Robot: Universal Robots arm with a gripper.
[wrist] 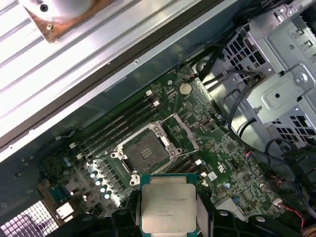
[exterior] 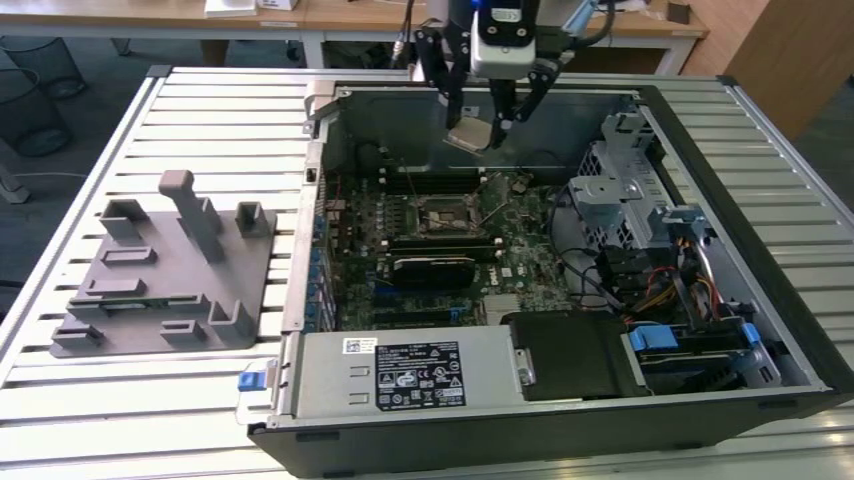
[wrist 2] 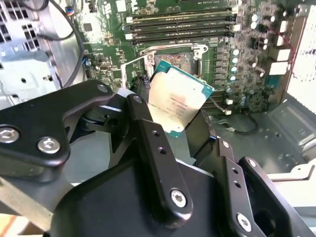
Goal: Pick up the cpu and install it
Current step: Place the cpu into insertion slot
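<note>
While pincer [exterior: 481, 128] clamps cpu [wrist: 168, 205] by opposite edges, printed lid faces up above motherboard socket [wrist: 146, 154].

- bright, even light on the slatted table [exterior: 200, 110] in the exterior view
- computer case [exterior: 400, 125] interior lies in shade
- pale sheen on the cpu [wrist 2: 180, 101] lid in the second wrist view

Slatted pale-metal table [exterior: 214, 110], carrying two things directly on its ribs. Directly below the gripper [exterior: 481, 128]: open black computer case [exterior: 534, 440], laid on its side with the interior facing up toward the gripper. Well out to the gripper's side, toward the exterior view's left: grey plastic tray [exterior: 147, 290] with upright posts, flat on the slats close beside the case.
</note>
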